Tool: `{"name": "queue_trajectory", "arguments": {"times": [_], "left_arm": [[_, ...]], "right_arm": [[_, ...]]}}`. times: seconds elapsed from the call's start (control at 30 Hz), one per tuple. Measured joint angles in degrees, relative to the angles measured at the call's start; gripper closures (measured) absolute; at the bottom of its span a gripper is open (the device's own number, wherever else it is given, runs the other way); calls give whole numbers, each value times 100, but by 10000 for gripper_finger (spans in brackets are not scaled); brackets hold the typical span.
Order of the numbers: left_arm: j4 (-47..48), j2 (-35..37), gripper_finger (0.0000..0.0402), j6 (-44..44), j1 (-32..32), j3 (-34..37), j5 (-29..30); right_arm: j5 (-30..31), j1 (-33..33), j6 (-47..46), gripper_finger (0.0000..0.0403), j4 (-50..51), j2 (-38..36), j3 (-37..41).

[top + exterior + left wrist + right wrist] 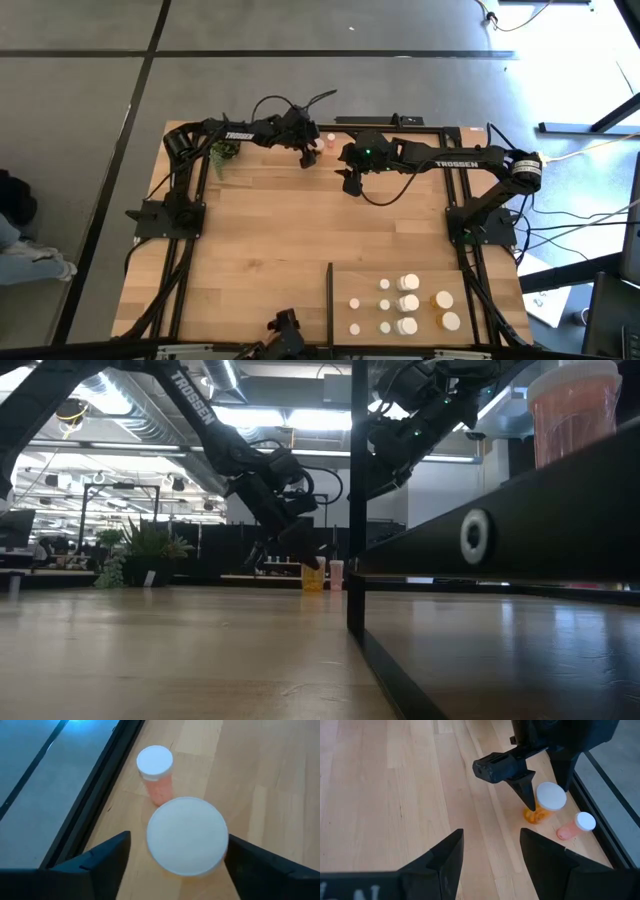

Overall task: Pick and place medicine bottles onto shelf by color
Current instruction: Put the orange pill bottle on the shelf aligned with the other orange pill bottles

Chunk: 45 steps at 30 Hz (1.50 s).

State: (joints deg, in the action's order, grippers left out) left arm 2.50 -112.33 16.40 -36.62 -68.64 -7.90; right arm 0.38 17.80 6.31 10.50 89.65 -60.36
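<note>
An orange-amber bottle with a white cap [187, 835] stands upright on the tabletop near the far edge; it also shows in the right wrist view [542, 805]. My left gripper [308, 155] is open and points down over it, one finger on each side of the cap. A smaller pinkish bottle [156, 770] stands just beyond it, by the table's black frame. My right gripper [352, 185] is open and empty, hovering a little to the right. The shelf [500, 300] lies at the near right and bears several white bottles [408, 300] and two orange ones [445, 310].
A small green potted plant [224, 152] stands at the far left beside my left arm. The shelf's thin black strip [330, 300] edges its left side. The table's black frame [100, 795] runs close behind the two bottles. Bare wood lies across the table's middle.
</note>
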Motion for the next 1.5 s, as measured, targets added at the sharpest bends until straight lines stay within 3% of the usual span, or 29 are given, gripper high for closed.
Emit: {"name": "queue_trajectory", "arguments": {"times": [0.23,0.37,0.73,1.07,1.33,1.5], "left_arm": [[25,9,175,62,93,0,292],[27,11,199,183,160,-2,308],[202,86,203,216,223,-2,321],[1171,873,204,158,295,-2,324],[2044,1302,204,-180,799,-4,315],[2093,1322,204,-450,1293,-4,308]], "right_arm": [[0,0,-1,205,0,0,0],[0,0,-2,205,0,0,0],[0,0,-2,205,1,0,0],[0,2,-2,205,2,0,0],[1,1,-2,205,0,0,0],[0,0,-8,205,0,0,0]]}}
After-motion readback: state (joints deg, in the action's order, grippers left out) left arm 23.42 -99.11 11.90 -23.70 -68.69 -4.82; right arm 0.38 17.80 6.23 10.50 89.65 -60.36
